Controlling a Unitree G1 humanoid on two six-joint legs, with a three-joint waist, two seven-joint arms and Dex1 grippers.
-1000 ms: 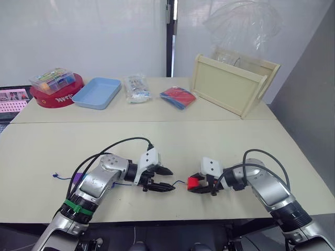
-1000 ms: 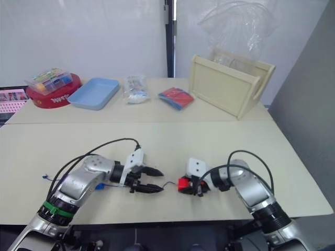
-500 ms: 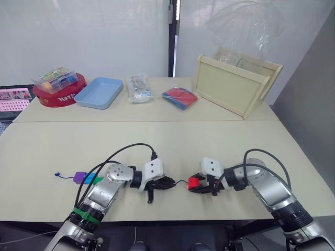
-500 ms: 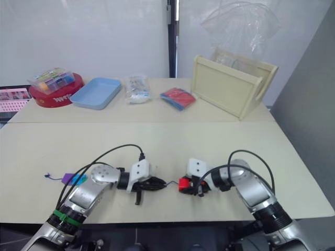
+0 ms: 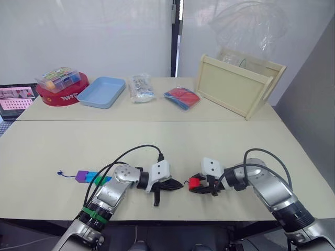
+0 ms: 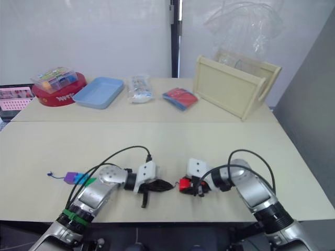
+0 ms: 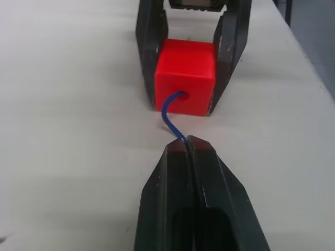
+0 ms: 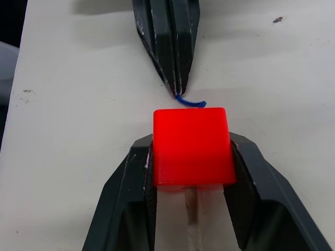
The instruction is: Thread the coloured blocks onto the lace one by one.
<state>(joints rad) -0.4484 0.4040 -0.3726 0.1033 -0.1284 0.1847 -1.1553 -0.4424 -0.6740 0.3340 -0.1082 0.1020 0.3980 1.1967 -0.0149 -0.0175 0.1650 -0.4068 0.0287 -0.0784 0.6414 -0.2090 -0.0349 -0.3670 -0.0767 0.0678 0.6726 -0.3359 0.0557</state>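
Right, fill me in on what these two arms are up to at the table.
The right gripper is clamped on the red cube while the left gripper, shut on the lace, feeds the cord into the cube's hole. The pale tip pokes out the far side. A purple block, a cyan block and a green block sit in a row on the table by the left arm.

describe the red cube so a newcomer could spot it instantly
On the near edge of the cream table, between the two arms, the right gripper clamps the red cube. It is the one block held in a gripper, with the blue lace entering its hole; the other blocks lie in a row far to the left.
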